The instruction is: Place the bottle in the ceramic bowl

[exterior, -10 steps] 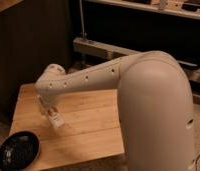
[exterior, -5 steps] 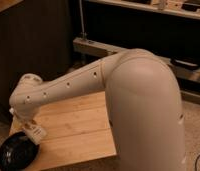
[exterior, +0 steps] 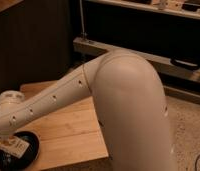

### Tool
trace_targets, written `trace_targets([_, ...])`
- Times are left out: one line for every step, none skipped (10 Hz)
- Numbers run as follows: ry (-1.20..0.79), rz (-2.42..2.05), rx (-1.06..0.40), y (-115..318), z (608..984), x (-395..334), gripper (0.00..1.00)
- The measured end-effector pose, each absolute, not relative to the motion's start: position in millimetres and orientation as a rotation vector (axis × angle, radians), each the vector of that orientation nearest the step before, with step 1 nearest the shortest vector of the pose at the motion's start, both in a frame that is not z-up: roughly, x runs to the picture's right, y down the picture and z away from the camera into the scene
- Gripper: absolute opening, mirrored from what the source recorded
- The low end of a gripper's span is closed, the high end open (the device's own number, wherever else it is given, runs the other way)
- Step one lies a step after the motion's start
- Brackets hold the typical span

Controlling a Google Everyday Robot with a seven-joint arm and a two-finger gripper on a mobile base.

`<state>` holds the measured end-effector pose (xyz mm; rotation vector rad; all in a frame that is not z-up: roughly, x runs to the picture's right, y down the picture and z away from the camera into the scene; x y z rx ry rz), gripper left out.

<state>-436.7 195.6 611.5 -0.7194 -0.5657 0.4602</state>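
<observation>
The black ceramic bowl [exterior: 32,148] sits on the front left corner of the wooden table [exterior: 68,132]. The pale bottle [exterior: 16,146], with a darker label, lies tilted over the bowl's inside. I cannot tell whether it touches the bowl. My gripper [exterior: 5,141] is at the far lower left, below the white wrist [exterior: 9,107] and right beside the bottle. The arm hides most of it. The large white arm [exterior: 123,100] runs from the right across the table.
The table's front edge and right corner lie under the arm. Behind it stand a dark wall and a metal shelf frame [exterior: 123,50]. Speckled floor [exterior: 188,130] lies to the right, with a thin cable [exterior: 199,160] at the lower right.
The arm has swung left, carrying the bottle from the middle of the table to over the bowl. The view has not shifted.
</observation>
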Motion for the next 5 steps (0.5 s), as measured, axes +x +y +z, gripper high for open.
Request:
trace_targets([-0.616,0.434,-0.713,199,612,-443,0.18])
trace_targets([-0.614,0.423,-0.713,203,616,-448,0.28])
trace_targets([-0.591,0.407,-0.71,208,623,-452,0.38])
trace_targets([-0.566,0.39,-0.705,211,627,-455,0.48])
trace_targets([-0.545,0.377,-0.699,212,631,-457,0.58])
